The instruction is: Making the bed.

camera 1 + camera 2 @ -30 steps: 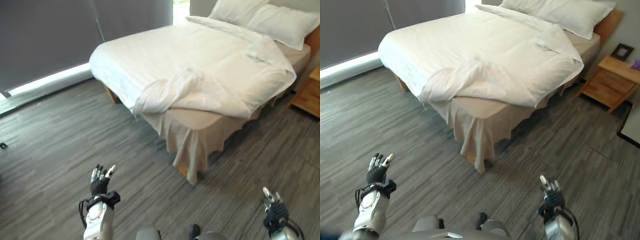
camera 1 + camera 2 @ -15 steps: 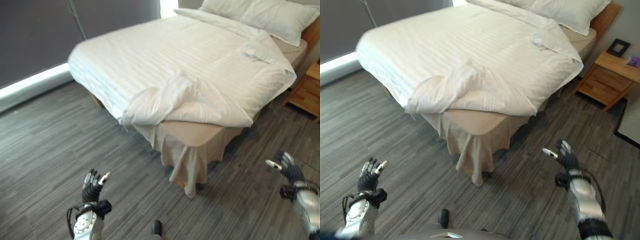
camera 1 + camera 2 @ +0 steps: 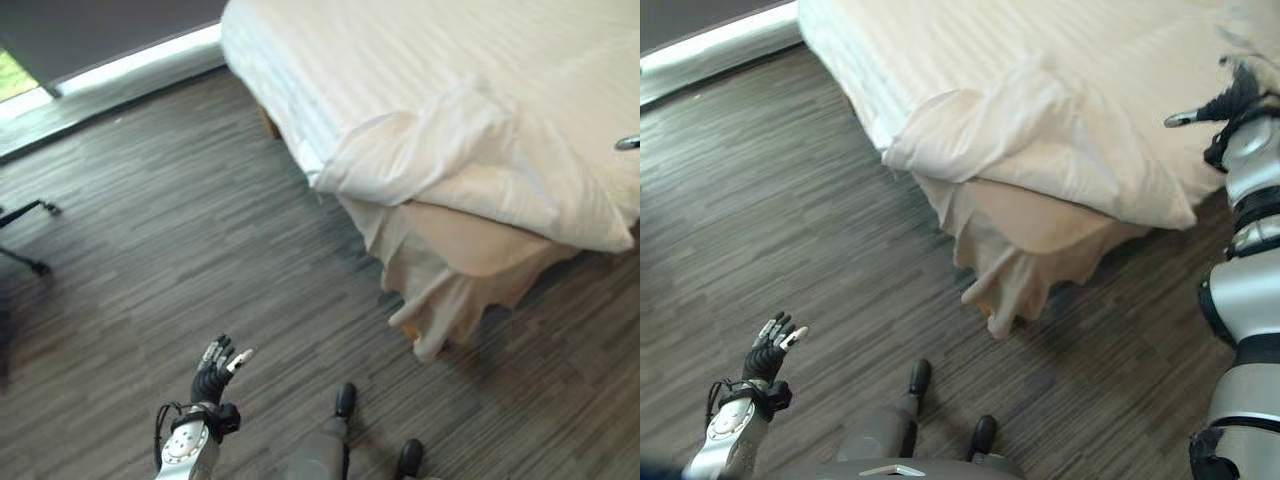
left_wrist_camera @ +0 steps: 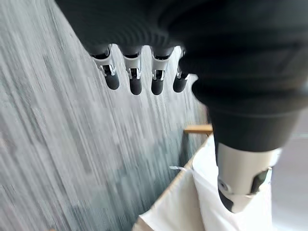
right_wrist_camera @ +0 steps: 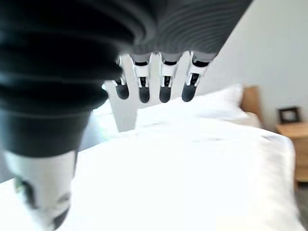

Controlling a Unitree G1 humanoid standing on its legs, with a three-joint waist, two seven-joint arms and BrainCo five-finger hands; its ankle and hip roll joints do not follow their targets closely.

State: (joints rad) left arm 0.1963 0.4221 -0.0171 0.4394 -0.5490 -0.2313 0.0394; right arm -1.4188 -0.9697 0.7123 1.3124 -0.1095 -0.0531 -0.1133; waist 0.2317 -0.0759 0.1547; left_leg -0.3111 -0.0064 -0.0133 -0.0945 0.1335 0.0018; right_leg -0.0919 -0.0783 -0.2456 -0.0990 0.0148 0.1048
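Note:
The bed's white duvet (image 3: 420, 60) lies rumpled at the near corner, where a flap is folded back (image 3: 1040, 130) and bares the beige mattress edge and the hanging bed skirt (image 3: 1012, 280). My right hand (image 3: 1237, 103) is raised over the duvet at the bed's side, open, its fingers (image 5: 144, 89) straight and holding nothing. White pillows (image 5: 211, 103) lie by the wooden headboard (image 5: 250, 98) in the right wrist view. Low over the floor, well short of the bed, my left hand (image 3: 213, 376) is open and empty, its fingers (image 4: 136, 79) relaxed.
Grey wood-plank floor (image 3: 200, 250) runs between me and the bed. A black chair base (image 3: 22, 255) pokes in at the far left. A bright strip under a dark curtain (image 3: 130, 60) runs along the back. A wooden nightstand (image 5: 294, 139) stands beside the headboard.
The camera has swung down and closer to the bed's near corner. My right hand has risen from beside the bed to over the duvet. The left hand stays low and open.

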